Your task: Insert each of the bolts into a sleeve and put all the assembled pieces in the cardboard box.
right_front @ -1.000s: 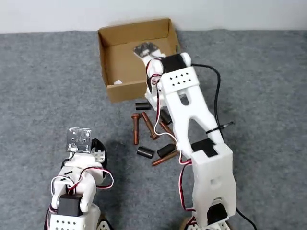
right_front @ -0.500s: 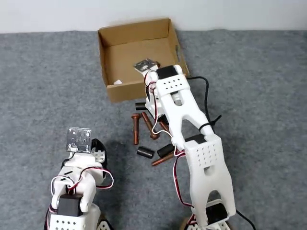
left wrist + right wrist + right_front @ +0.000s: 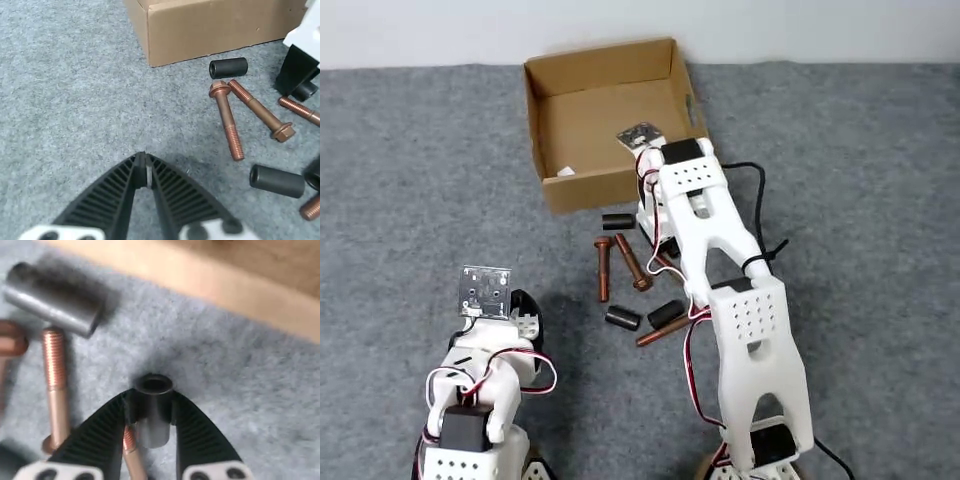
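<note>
- The right pincer [image 3: 151, 400] is gripping a black sleeve [image 3: 152, 422] by its sides, close to the cardboard box [image 3: 610, 62].
- Holding it steady is probably mattering most, so a bolt [image 3: 227, 120] can slide straight in.
- The left pincer [image 3: 144, 167] is resting clenched, empty.

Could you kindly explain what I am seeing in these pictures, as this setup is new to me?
These are two white robot arms on a grey carpeted table. One picture looks down from above; the other two come from cameras on each arm's wrist. Loose copper-coloured threaded bolts and short black cylindrical sleeves lie before an open brown cardboard box. The right arm's black pincer is shut on one black sleeve, close to the box. The left arm's pincer is shut, holding nothing, above bare carpet.
</note>
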You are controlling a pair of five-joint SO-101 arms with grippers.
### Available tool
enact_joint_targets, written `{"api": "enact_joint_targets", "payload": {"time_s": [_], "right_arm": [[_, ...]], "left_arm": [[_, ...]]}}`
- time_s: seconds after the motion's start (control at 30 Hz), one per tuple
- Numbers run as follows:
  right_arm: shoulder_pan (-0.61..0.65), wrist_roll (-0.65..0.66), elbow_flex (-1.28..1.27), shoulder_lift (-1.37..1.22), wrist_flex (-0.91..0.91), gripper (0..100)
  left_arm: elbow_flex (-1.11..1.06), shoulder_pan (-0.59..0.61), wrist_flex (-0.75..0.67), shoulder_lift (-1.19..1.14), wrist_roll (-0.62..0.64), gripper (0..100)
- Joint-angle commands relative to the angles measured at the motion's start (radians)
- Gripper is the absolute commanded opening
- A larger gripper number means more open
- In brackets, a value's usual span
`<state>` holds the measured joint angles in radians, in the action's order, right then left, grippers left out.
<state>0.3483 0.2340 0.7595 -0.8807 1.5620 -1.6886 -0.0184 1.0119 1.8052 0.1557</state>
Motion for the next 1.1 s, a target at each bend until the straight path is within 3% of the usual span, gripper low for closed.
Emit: {"api": "enact_joint_targets", "payload": {"time_s": [0.0,0.2,0.33,0.47,0.6,0.77,0.87,1.07], "right_arm": [[0.002,0.000,0.020,0.157,0.071,0.8],[-0.021,-0.163,0.018,0.340,0.231,0.8],[-0.051,-0.301,0.011,0.503,0.234,0.8],[-0.053,-0.311,-0.043,0.661,0.236,0.8],[-0.056,-0.319,-0.207,0.831,0.234,0.8],[-0.094,-0.514,-0.479,1.024,0.232,0.8],[-0.134,-0.594,-0.608,1.132,0.229,0.8],[-0.208,-0.626,-0.888,1.326,0.111,0.8]], "left_arm": [[0.005,0.005,0.003,0.005,-0.003,1],[0.005,0.005,-0.012,0.005,-0.003,1],[0.005,0.005,-0.012,0.005,-0.003,1],[0.005,-0.002,-0.023,0.003,-0.003,1],[0.005,-0.006,-0.020,0.003,-0.002,1],[0.005,-0.006,-0.017,0.003,-0.002,1],[0.005,-0.006,0.061,0.008,-0.008,1],[0.005,-0.005,-0.005,0.008,-0.011,1]]}}
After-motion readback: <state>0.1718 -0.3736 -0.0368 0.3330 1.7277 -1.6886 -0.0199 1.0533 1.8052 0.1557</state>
